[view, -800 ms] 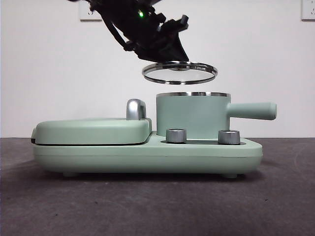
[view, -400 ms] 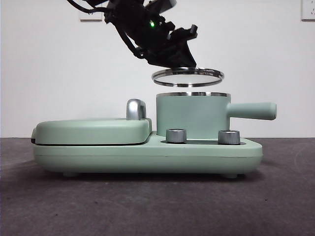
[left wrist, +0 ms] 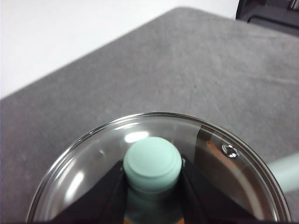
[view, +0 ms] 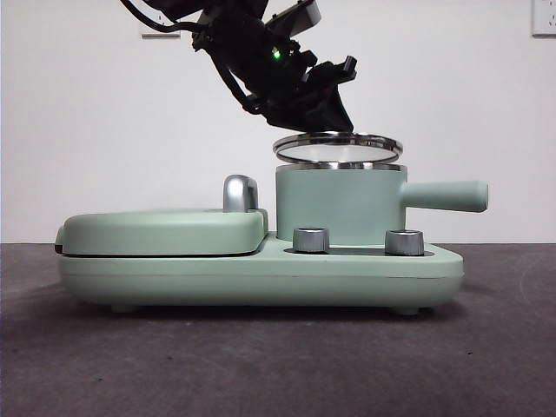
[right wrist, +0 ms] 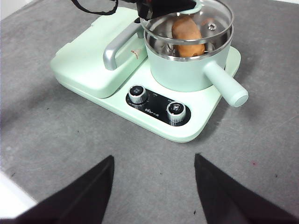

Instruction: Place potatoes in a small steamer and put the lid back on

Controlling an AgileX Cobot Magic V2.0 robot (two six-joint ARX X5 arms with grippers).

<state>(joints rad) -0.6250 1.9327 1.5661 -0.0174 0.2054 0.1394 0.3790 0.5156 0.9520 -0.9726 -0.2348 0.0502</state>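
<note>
My left gripper [view: 320,111] is shut on the mint-green knob [left wrist: 152,162] of the glass lid [view: 339,145]. It holds the lid nearly level, a hair above the steel rim of the small steamer [view: 339,205]. Through the glass in the right wrist view, the orange-brown potato [right wrist: 188,31] lies inside the steamer [right wrist: 184,70]. The steamer's straight handle [view: 445,195] points right in the front view. My right gripper [right wrist: 154,158] hangs open above the grey table, back from the appliance, holding nothing.
The steamer stands on a mint-green appliance base [view: 261,274] with two steel dials [view: 311,240] [view: 404,241]. Left of the steamer lies a flat hinged grill plate [view: 165,231] with a chrome handle [view: 241,193]. A grey table surface [right wrist: 70,140] surrounds the base.
The left gripper has carried the lid down and to the right, from well above the steamer to just over its rim. Steamer and appliance have not moved.
</note>
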